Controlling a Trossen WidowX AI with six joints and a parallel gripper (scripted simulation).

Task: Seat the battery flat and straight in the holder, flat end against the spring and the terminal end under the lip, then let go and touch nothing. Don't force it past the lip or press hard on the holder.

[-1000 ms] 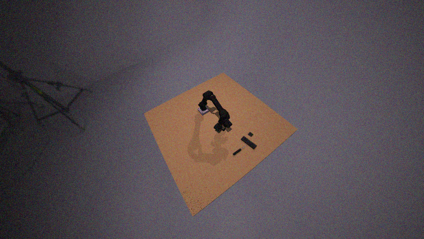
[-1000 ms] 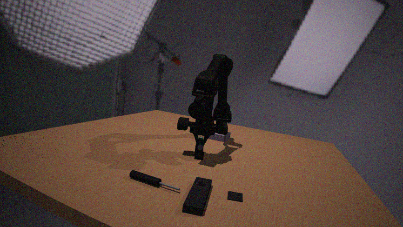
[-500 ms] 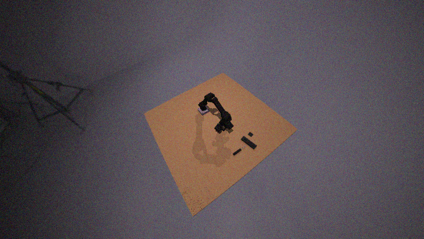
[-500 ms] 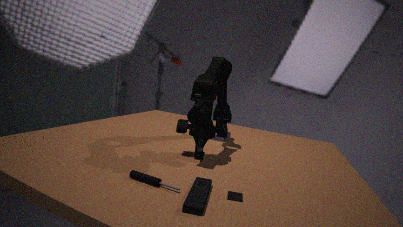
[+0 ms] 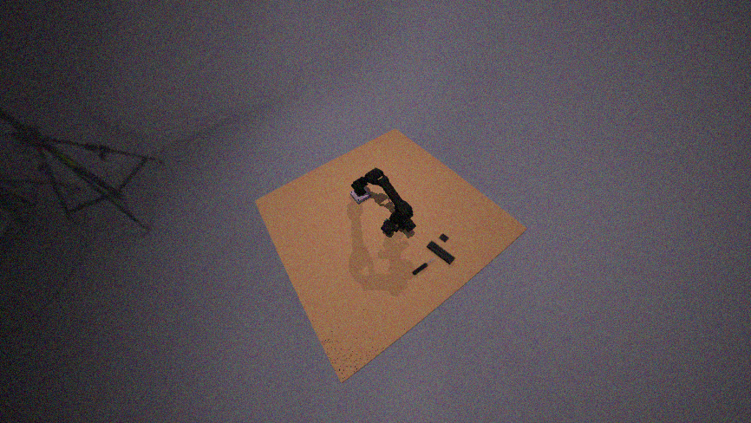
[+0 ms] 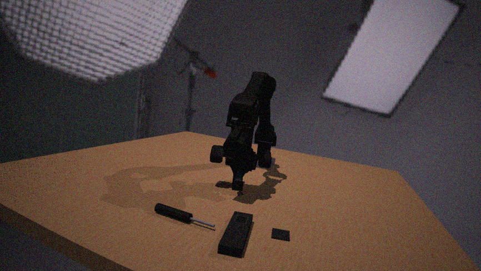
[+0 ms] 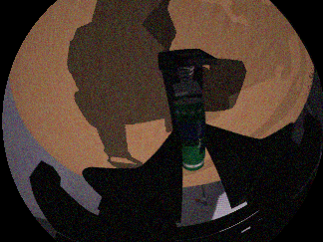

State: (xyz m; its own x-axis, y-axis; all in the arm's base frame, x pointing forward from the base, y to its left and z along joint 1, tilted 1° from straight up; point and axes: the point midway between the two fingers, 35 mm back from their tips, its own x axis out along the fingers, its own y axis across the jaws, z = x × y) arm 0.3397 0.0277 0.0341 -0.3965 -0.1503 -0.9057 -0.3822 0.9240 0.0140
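Observation:
The battery, green with a dark blue band, lies lengthwise between my fingers in the wrist view. My gripper is shut on it, low over the black holder. The holder's end wall and left side wall show around the battery's far part. The coiled spring shows inside that end wall, close to the battery's far end. The battery's near end has a pale rim. Whether it touches the spring, how deep it sits and where the lip is cannot be told. In the top view the arm hides battery and holder.
On the wooden table, a screwdriver, a long black block and a small dark square lie on the side of the holder away from the arm's base.

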